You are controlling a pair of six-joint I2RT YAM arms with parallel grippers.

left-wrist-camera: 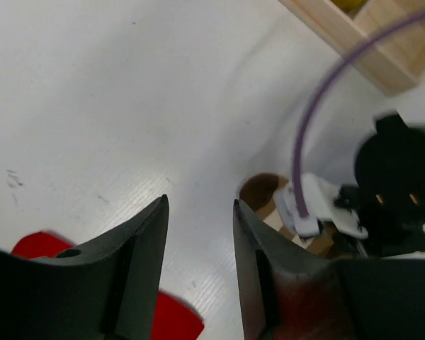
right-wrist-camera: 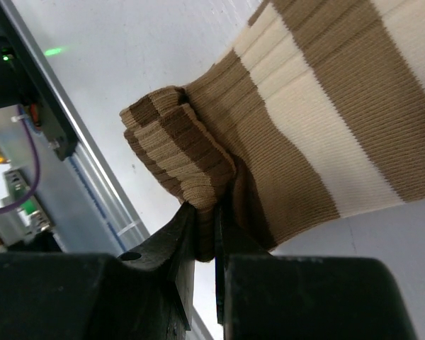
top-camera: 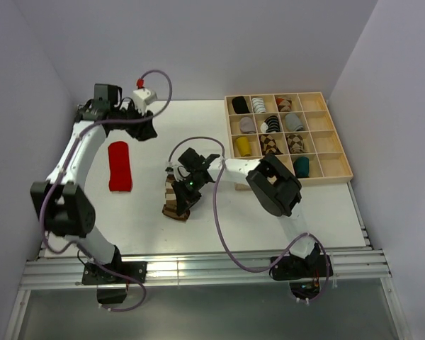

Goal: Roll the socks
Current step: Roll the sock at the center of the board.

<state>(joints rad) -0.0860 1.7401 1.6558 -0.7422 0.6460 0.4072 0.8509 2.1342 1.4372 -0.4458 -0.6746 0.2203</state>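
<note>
1. Brown-and-cream striped sock [top-camera: 176, 200] lies on the white tabletop [top-camera: 198, 120], just left of centre in the top view
2. Seen from the right wrist, this sock [right-wrist-camera: 319, 120] runs out to the upper right of the frame, and its darker brown end is folded into a thick wad at centre left
3. Right pincer [right-wrist-camera: 204, 221] is pressed nearly together on that folded end, with fabric caught between its black fingers [right-wrist-camera: 171, 244]
4. From above, the right pincer [top-camera: 188, 190] sits over the sock's lower end
5. Plain red sock [top-camera: 119, 166] lies flat and lengthwise in the left part of the top view, well apart from the striped one
6. Left pincer [top-camera: 143, 127] is near the upper left of the top view, beyond the red sock
7. Its wrist view shows the left pincer [left-wrist-camera: 198, 207] spread and holding nothing, with the red sock [left-wrist-camera: 171, 320] at the bottom edge
8. Wooden compartment tray [top-camera: 290, 95] stands at the upper right, holding rolled bundles
9. One dark teal roll [top-camera: 301, 167] sits in its bottom row
</note>
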